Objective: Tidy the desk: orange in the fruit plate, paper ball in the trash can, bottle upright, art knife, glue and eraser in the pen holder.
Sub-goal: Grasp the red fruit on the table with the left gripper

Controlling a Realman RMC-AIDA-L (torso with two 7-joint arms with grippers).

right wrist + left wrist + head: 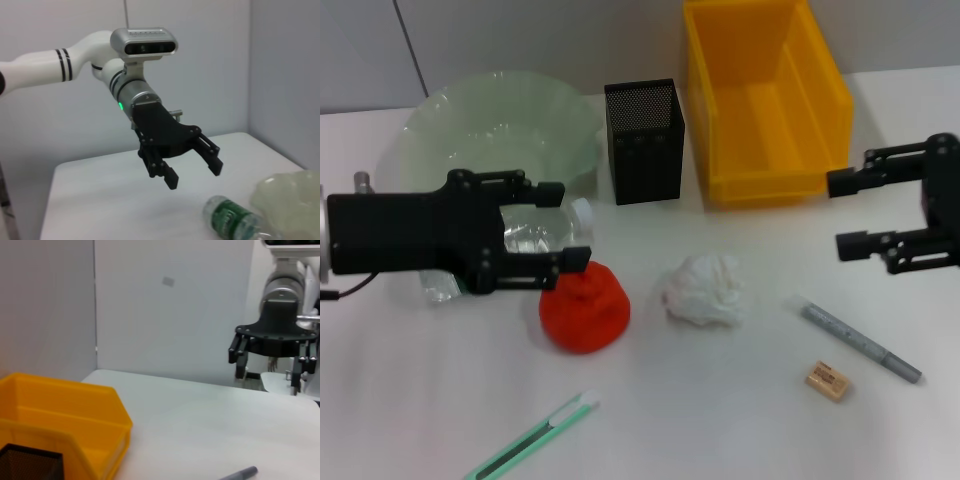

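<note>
The left gripper (565,225) hovers with its fingers spread wide above the bottle (535,238), which lies on its side on the white table (720,430) just in front of the pale green fruit plate (490,125). From the right wrist view the gripper sits clearly above the bottle, not touching it. The orange (585,308) rests just beside the bottle's cap end, below the lower finger in the head view. The paper ball (703,290) lies near the orange, towards the robot's right.

The black mesh pen holder (644,140) stands upright between the fruit plate and the yellow trash can (765,100) (an open bin). The art knife (532,437), with a green handle, lies at the near edge of the table. A grey glue pen (860,340) and the eraser (827,381) lie close together on the right side.

The right gripper (842,212) is held over the table's right edge, beside the trash can, its 2 fingers apart and holding nothing.
</note>
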